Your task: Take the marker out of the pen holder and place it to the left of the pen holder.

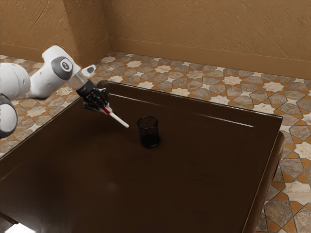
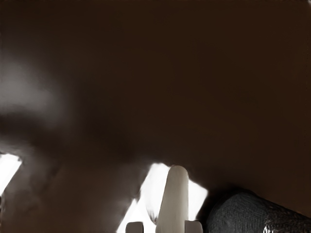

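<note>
The marker (image 1: 119, 120), tilted in the air near the pen holder (image 1: 149, 140) with your jaws gripping its red end, is likely light, stiff and slick, so you want firm, even pressure there and a gentle lowering to the desk (image 1: 204, 179).

Your arm (image 1: 43, 84) wears smooth, rounded white casings, with grey showing at the joints. Farther up it from your black, angular hand (image 1: 104, 108) you have a dark grey cap (image 1: 60, 74) bearing a round pale badge (image 1: 65, 64); nearer the hand, a small white projection (image 1: 86, 72) carries a dark inset.
</note>
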Available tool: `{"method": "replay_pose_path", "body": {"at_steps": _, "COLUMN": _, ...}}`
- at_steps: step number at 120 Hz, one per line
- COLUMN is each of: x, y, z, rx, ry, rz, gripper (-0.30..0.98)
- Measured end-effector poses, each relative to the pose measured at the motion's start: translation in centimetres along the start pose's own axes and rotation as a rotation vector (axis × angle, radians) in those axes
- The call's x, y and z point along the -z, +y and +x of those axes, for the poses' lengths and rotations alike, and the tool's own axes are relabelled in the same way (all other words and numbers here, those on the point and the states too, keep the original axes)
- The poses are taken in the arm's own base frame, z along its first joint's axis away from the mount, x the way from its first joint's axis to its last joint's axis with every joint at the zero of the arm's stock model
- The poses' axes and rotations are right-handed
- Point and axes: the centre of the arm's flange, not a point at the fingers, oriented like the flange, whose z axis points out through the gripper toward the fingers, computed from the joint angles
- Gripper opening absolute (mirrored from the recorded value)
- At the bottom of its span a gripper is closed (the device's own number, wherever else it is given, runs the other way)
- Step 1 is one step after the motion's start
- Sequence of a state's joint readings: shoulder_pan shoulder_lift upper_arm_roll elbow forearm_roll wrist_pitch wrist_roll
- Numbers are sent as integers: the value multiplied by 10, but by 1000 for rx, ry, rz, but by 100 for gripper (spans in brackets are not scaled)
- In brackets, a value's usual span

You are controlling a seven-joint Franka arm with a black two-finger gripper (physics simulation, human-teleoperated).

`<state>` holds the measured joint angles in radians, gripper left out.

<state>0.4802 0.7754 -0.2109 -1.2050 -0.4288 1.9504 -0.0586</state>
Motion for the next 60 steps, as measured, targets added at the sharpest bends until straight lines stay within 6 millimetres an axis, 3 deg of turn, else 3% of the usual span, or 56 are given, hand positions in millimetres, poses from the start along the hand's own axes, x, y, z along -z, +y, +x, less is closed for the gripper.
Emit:
{"method": "replay_pose_path", "body": {"at_steps": 9, "x": -15, "y": -44, "z": 12, "rx": 99, "ry": -12, "rz": -93, "gripper": -5}}
{"method": "replay_pose_path", "body": {"at_steps": 16, "x": -14, "y": -60, "z": 16, "rx": 160, "ry": -9, "rz": -182, "gripper": -5}}
{"method": "replay_pose_path", "body": {"at_steps": 29, "x": -13, "y": -69, "z": 21, "rx": 238, "ry": -1, "rz": -346, "gripper": -4}}
{"method": "replay_pose_path", "body": {"at_steps": 43, "x": -50, "y": -93, "z": 23, "rx": 303, "ry": -34, "rz": -422, "gripper": -3}}
{"method": "replay_pose_path", "body": {"at_steps": 60, "x": -64, "y": -105, "z": 22, "rx": 318, "ry": -39, "rz": -453, "gripper": 10}}
